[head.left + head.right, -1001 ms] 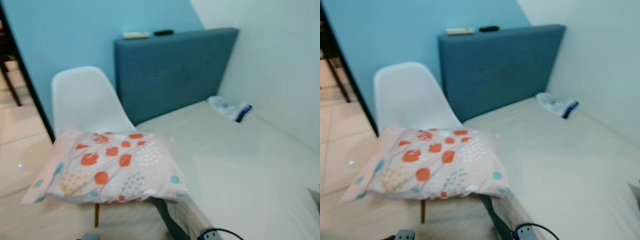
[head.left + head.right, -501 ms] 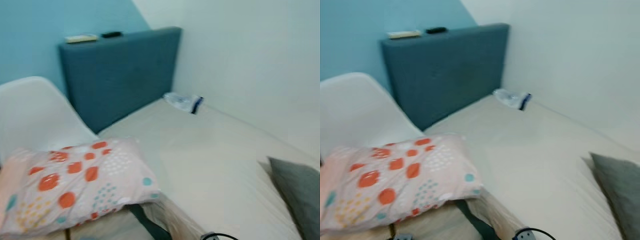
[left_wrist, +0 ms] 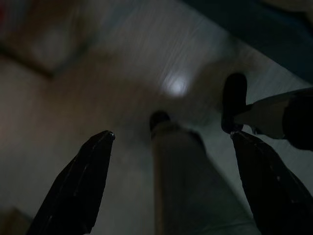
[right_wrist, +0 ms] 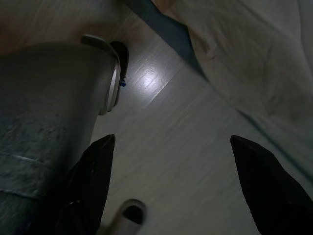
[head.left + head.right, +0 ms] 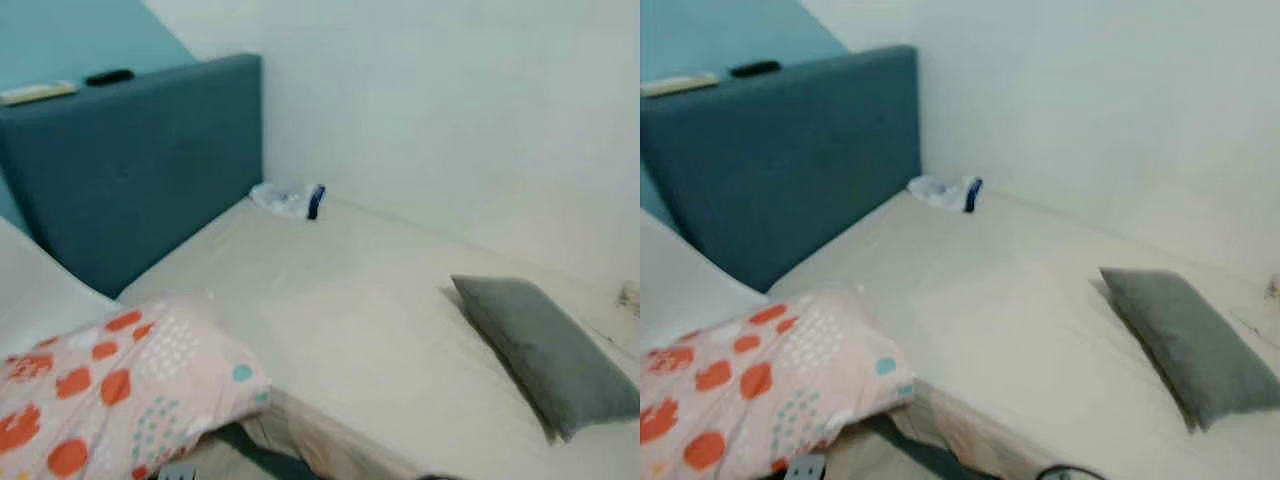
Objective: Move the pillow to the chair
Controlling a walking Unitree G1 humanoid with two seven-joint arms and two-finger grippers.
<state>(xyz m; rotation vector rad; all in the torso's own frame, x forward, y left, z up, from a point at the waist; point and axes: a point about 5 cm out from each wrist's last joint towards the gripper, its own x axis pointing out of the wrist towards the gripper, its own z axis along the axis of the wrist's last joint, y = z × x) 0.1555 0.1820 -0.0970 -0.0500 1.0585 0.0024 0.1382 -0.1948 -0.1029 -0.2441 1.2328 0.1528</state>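
A: My head cam has swung right since a second ago; patterned pillow (image 5: 760, 385) now sits at lower left on the white chair (image 5: 35, 295), and a grey pillow (image 5: 1190, 345) has come into view.

B: Room to move?

A: Bare mattress (image 5: 340, 320) between them, teal padded headboard (image 5: 780, 160) behind. Left gripper (image 3: 171, 142) and right gripper (image 4: 171, 144) both hang fingers apart over wood-grain floor (image 4: 171, 161).

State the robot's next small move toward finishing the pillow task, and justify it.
Probably step toward the grey pillow, which lies on the bed. The patterned pillow already sits on the white chair, and both grippers, left gripper and right gripper, hang open over the floor.
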